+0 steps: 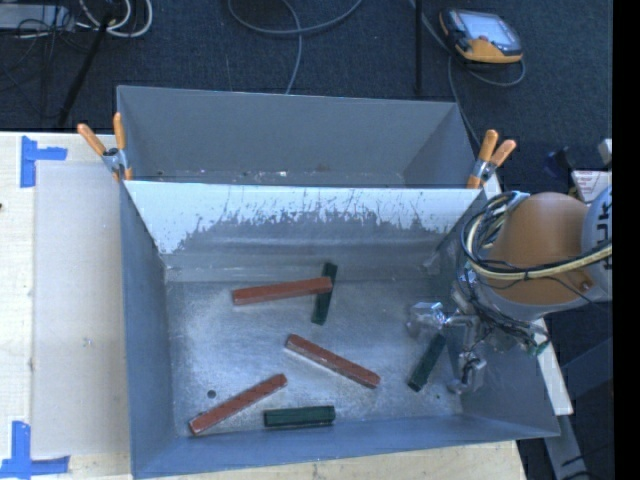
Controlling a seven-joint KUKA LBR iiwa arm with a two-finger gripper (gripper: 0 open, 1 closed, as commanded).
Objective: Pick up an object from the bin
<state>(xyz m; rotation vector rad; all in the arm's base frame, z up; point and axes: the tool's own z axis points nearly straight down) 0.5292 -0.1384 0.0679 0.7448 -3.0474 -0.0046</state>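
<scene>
Gripper [455,358] sits low at the right end of the grey bin [300,148], just beside a short dark green bar [427,364] lying slanted on the floor there. Whether it's clamped on that bar or loose, I can't tell from here. That bar lies apart from the rest, so I'd guess it's the easy one to take. Reddish-brown sticks [332,360] and two more green bars [299,418] lie scattered flat on the scuffed metal, and beyond the bin there's dark carpet [330,48] with trailing cables [262,8].

A robotics lab: metal bin [300,148], loose cables [128,8] and handheld controller [483,36] on carpet [350,58].
</scene>
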